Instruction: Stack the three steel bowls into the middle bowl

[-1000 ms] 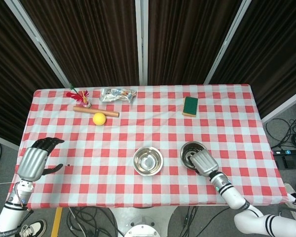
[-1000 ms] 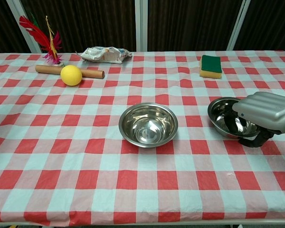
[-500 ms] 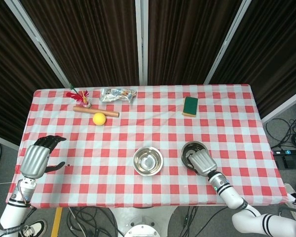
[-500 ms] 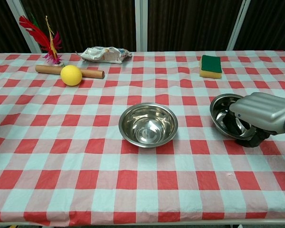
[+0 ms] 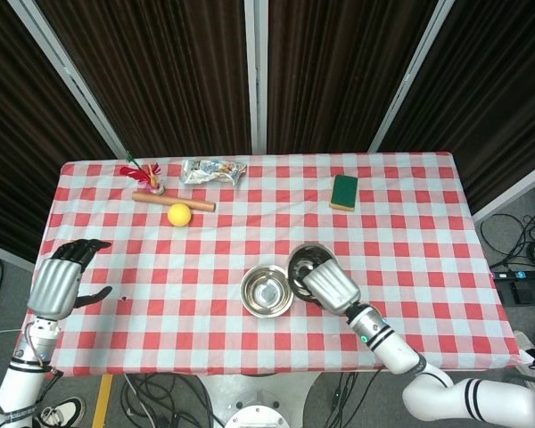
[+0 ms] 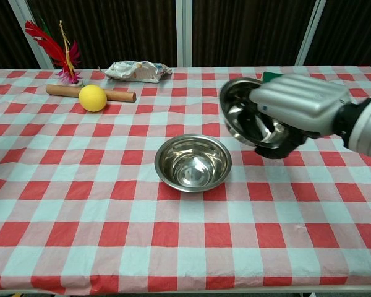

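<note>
Steel bowl [image 6: 250, 114] in the right hand [image 6: 300, 105] hangs tilted in the air, fingers hooked inside its rim and thumb under it, its mouth turned toward the robot's right and upward. From that hand the middle bowl [image 6: 193, 162] lies at about eight o'clock in the chest view, near but apart, upright on the checked tablecloth [image 6: 111, 210]. The head view shows the carried bowl [image 5: 308, 266] just beside the middle bowl [image 5: 267, 290], up and to its right, with the right hand [image 5: 328, 287] close against that bowl's three o'clock side. The coming move looks to turn on that short gap: the carried bowl seems to need shifting toward the robot's left, levelling and lowering to nest. Only these two bowls are visible; a third cannot be made out. The left hand [image 5: 61, 281] hovers empty, fingers spread, at the table's far left edge, well apart from both bowls, so the right hand is plainly the nearer. A yellow ball [image 6: 93, 97] and a green sponge [image 5: 344, 192] lie toward the far side.
</note>
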Motion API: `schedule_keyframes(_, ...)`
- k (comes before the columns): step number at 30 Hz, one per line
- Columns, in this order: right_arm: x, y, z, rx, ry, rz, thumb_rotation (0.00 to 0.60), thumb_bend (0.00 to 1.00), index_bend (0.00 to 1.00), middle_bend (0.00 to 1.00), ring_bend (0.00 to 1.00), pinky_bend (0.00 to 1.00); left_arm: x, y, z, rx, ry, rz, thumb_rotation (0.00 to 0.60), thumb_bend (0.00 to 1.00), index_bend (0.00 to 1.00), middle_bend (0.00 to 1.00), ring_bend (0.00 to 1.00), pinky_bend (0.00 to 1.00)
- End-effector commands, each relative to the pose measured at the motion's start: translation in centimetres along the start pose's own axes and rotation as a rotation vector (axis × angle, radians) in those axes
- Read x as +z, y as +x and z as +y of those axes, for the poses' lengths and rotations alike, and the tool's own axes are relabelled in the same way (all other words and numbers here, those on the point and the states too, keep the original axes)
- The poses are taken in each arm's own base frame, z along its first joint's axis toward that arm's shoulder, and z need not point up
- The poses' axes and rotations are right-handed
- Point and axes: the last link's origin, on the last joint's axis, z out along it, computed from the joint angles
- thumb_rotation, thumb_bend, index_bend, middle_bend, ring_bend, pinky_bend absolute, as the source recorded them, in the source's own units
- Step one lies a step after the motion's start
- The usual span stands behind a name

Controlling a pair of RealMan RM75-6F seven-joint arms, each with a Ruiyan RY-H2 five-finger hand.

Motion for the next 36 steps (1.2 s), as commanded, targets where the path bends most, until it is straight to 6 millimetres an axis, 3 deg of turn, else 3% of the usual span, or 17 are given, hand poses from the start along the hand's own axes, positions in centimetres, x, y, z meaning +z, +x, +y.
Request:
schedule_keyframes(1,1.6,0.7,-2.7,0.015,0.066,0.011,0.6,0.36,0.7,0.55,0.55,0.6,-0.5,0.4,-0.6,0.009,0.012,0.011,0.6,0.13,0.26,0.38,0.28,0.32)
schedule_keyframes(4,2.2,0.0,-3.8,0.029,0.084,-0.017,0.6,0.32,0.7,0.55,0.55,0.6,-1.1,0.6,-1.2,0.013,0.021,0.01,0.6,0.13,0.24,0.38,0.28,0.32)
schedule_keyframes(8,2.5,-1.1,-4.1,0.025,0.093,-0.059,0.6,0.15,0.67,0.55,0.54,0.59,-1.6,0.9,-1.8,0.014,0.023,0.011,0.6,0.12,0.22,0.38,0.28,0.32)
schedule_keyframes(12,2.5,-1.5,-3.9,0.026,0.109,-0.111,0.6,0.01,0.52,0.49,0.45,0.47,-1.7,1.0,-2.2,0.009,0.026,0.019,0.6,0.12,0.18,0.38,0.28,0.31)
schedule_keyframes(14,2.5,-1.3,-3.7,0.019,0.113,-0.127,0.6,0.0,0.4,0.41,0.37,0.38,-1.6,1.1,-2.3,0.004,0.027,0.023,0.6,0.11,0.17,0.38,0.27,0.31)
schedule_keyframes(19,2.1,-0.3,-2.7,0.006,0.102,-0.137,0.6,0.0,0.21,0.26,0.2,0.17,-1.5,1.0,-2.3,-0.001,0.019,0.027,0.6,0.11,0.16,0.38,0.27,0.31)
schedule_keyframes(24,1.2,1.6,-2.0,0.0,0.085,-0.101,0.6,0.0,0.17,0.23,0.18,0.14,-1.3,1.2,-2.0,-0.007,0.014,0.03,0.6,0.09,0.16,0.37,0.27,0.31)
schedule_keyframes(30,-2.4,4.7,1.7,-0.054,-0.047,-0.038,0.6,0.0,0.17,0.22,0.17,0.13,-1.3,1.0,-1.6,-0.004,0.006,0.0,0.6,0.09,0.16,0.37,0.27,0.31)
schedule_keyframes(33,-5.6,5.8,4.9,-0.11,-0.178,-0.02,0.6,0.0,0.16,0.18,0.12,0.08,-1.2,0.8,-1.3,0.004,-0.002,-0.02,0.6,0.09,0.16,0.36,0.26,0.3)
schedule_keyframes(36,-9.9,6.3,8.3,-0.187,-0.348,-0.034,0.6,0.07,0.07,0.08,0.03,0.0,-1.1,0.6,-1.2,0.013,-0.017,-0.043,0.6,0.09,0.16,0.34,0.24,0.3)
